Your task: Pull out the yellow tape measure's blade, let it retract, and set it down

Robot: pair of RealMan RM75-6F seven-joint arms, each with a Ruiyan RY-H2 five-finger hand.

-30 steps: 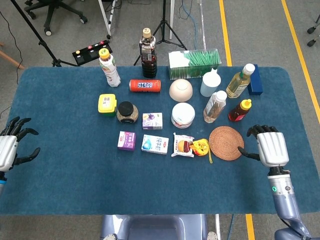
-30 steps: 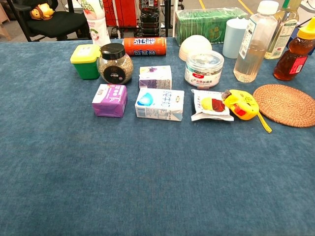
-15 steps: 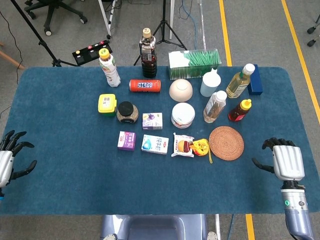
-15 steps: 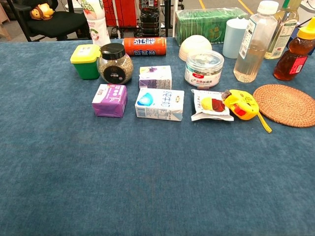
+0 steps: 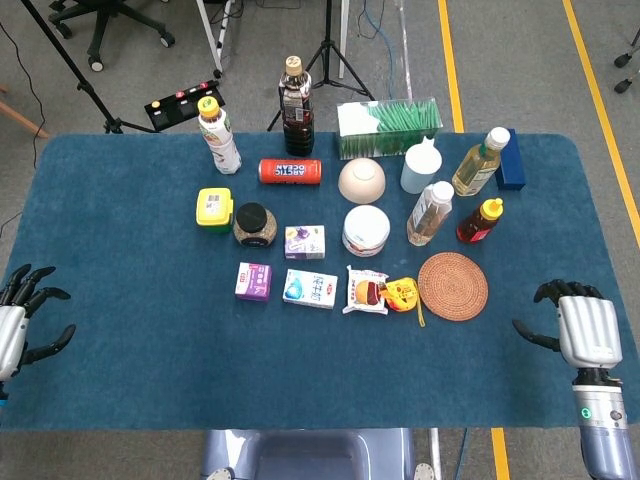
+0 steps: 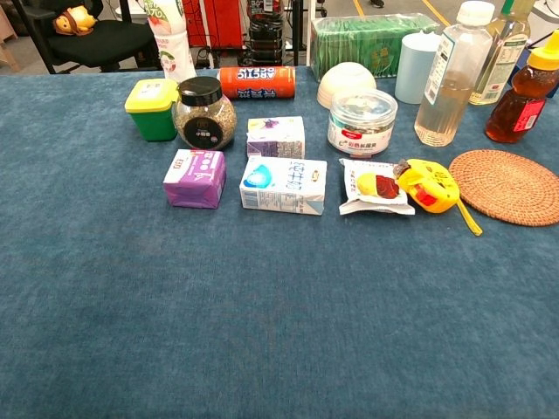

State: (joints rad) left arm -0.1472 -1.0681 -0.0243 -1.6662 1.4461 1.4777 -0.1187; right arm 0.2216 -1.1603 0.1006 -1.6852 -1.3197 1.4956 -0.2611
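The yellow tape measure lies on the blue table between a snack packet and a round woven coaster, its yellow strap trailing toward me. In the chest view the yellow tape measure shows at the right, beside the coaster. My right hand hovers at the table's right front edge, fingers apart and holding nothing, well right of the tape. At the far left edge my left hand is also open and holds nothing. Neither hand shows in the chest view.
Small boxes, a jar, a yellow-lidded tub, a red can, bowls, a round tin and several bottles crowd the table's middle and back. A green-filled clear box stands at the rear.
Both hands have drawn back toward the table's front corners, the right one moving away from the coaster and the left one lower at the left edge. The tape measure has not moved.
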